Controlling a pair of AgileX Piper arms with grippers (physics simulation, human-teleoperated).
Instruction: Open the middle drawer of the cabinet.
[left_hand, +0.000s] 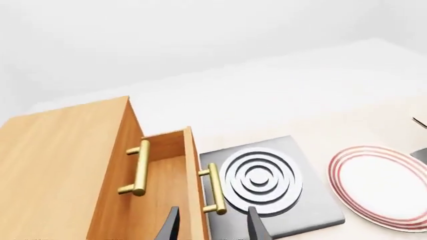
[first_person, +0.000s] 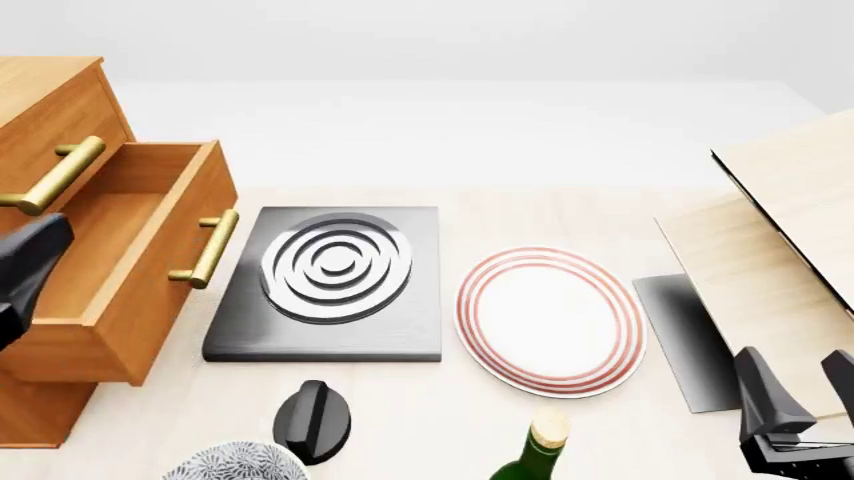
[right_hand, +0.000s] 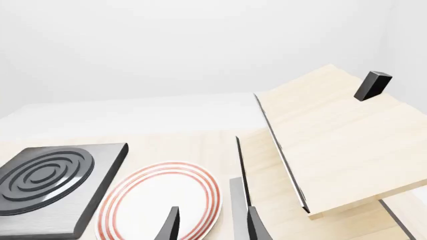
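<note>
The orange-brown cabinet (first_person: 54, 95) stands at the table's left. Its middle drawer (first_person: 160, 270) is pulled out toward the table's centre, showing its lighter inside. Its brass bar handle (first_person: 207, 248) faces the hob. The top drawer's handle (first_person: 54, 175) sits above and further back. In the left wrist view, my left gripper (left_hand: 213, 227) is open, and the middle drawer's handle (left_hand: 215, 189) lies just beyond its fingertips, untouched. In the front view that arm is a dark shape at the left edge over the drawer. My right gripper (first_person: 801, 385) is open and empty at the front right.
A black hob plate (first_person: 334, 275) with concentric rings lies right of the drawer, then a red-rimmed plate (first_person: 550, 318). Near the front edge are a black knob (first_person: 314, 420), a patterned bowl (first_person: 234, 465) and a green bottle (first_person: 541, 445). Pale wooden boards (first_person: 787, 230) rise at the right.
</note>
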